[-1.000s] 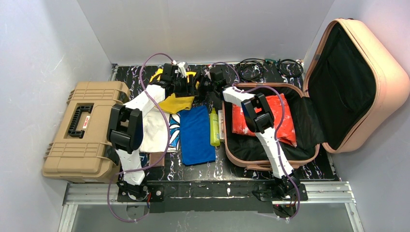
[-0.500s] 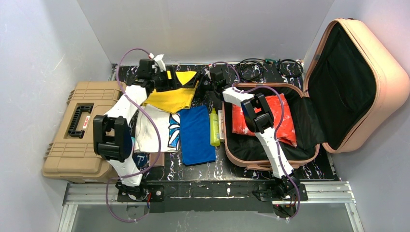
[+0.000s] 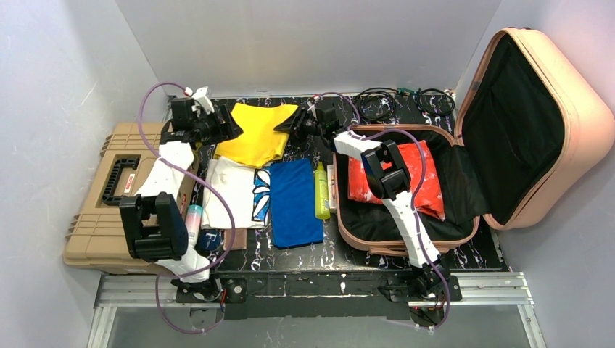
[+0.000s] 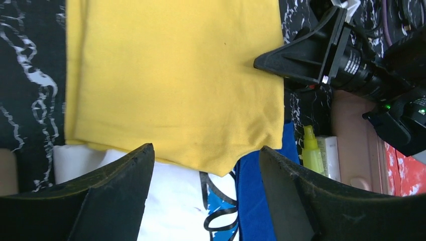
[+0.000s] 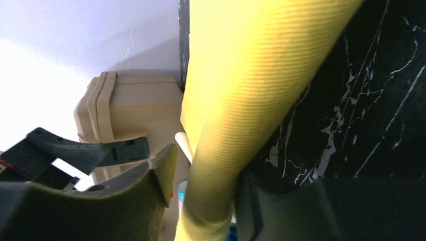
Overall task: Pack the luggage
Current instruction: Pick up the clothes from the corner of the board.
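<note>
Swung left gripper (image 4: pixel 206 148) leftward off yellow shirt (image 3: pixel 257 138) | jaws apart, shirt just ahead | closing right gripper (image 3: pixel 292 125) on shirt edge

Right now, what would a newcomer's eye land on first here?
First, the big pink suitcase lying open on the right with its lid up and a red packet inside. Next, the yellow shirt spread at the back centre, its right edge running between the fingers of the right gripper, with the left gripper open by its left edge. A tan toolbox sits far left.
</note>
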